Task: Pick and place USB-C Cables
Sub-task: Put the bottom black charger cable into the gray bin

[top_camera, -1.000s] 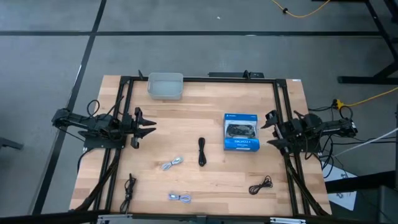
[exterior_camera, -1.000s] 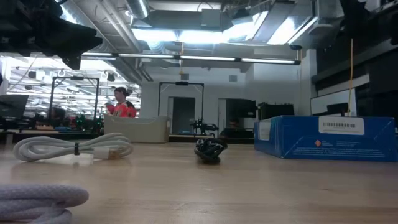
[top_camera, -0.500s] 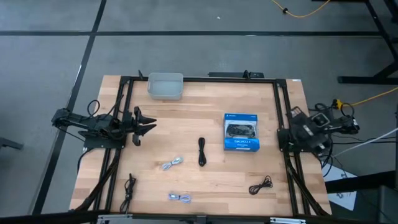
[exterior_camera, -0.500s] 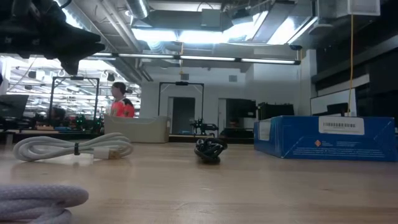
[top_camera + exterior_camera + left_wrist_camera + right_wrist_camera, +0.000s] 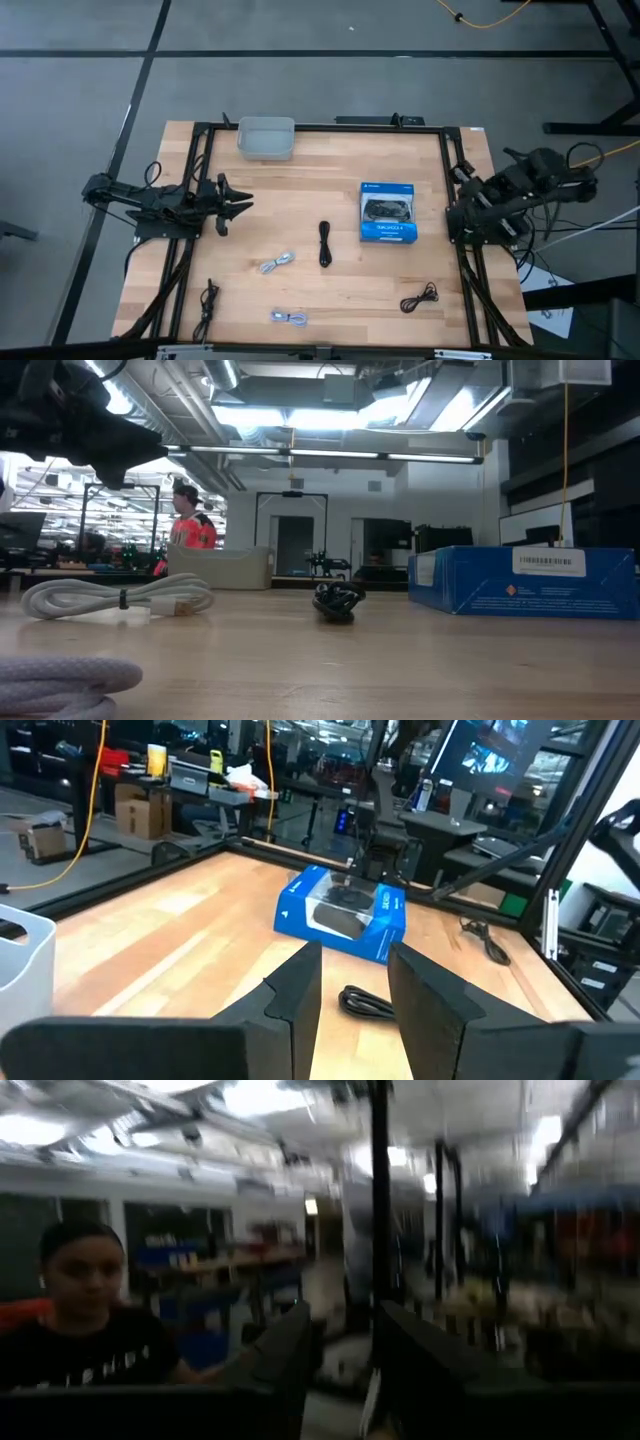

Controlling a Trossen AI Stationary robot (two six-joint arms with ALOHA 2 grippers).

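Five USB-C cables lie loose on the table (image 5: 300, 170): a black one (image 5: 324, 243) at the middle, a grey one (image 5: 277, 263) just left of it, another grey (image 5: 289, 318) near the front edge, black ones at the front left (image 5: 208, 298) and front right (image 5: 420, 297). The grey bin (image 5: 266, 137) at the back edge looks bare inside. The blue box (image 5: 388, 211) pictures a controller; its print reads DUALSHOCK 4. Left gripper (image 5: 236, 204) hovers at the left rail, fingers apart. Right gripper (image 5: 340, 1350), above the right rail, fingers apart, faces a person (image 5: 85, 1320).

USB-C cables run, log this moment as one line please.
left tool: part open, over table's left side | right tool: part open, above right rail | USB-C cables: five loose on table | tray: holds no cable
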